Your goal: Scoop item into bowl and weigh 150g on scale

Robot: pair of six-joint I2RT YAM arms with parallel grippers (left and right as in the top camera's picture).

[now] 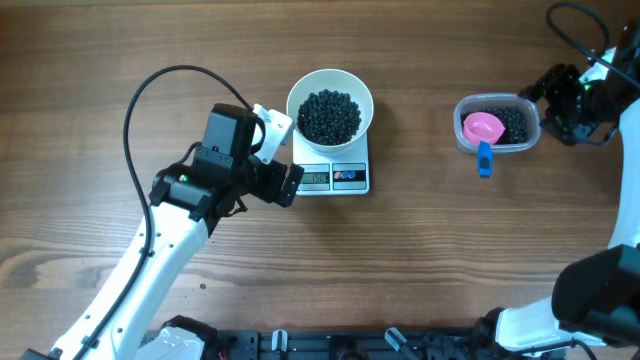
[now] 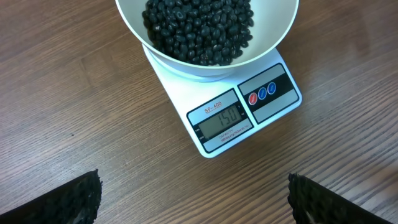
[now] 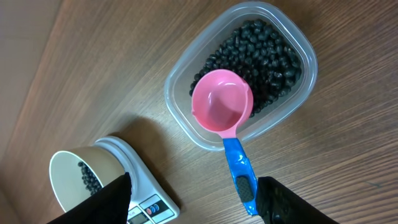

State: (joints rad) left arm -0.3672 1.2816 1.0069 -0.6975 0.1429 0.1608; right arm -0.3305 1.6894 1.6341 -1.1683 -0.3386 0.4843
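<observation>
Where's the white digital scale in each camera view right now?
Overhead: small white square digital scale at centre, under the round white bowl.
Left wrist: centre-right, display visible.
Right wrist: bottom-left corner, partly hidden.
Shared landmark: the bowl of tiny black beads.

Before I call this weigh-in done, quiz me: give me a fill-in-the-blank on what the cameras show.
1. The white bowl of black beads stands on the ____.
2. The display reads ____.
3. The pink scoop rests in the clear tub, and its handle is ____.
4. The left gripper and the right gripper both stand ____, holding nothing.

Missing words: scale; 150; blue; open.
</observation>
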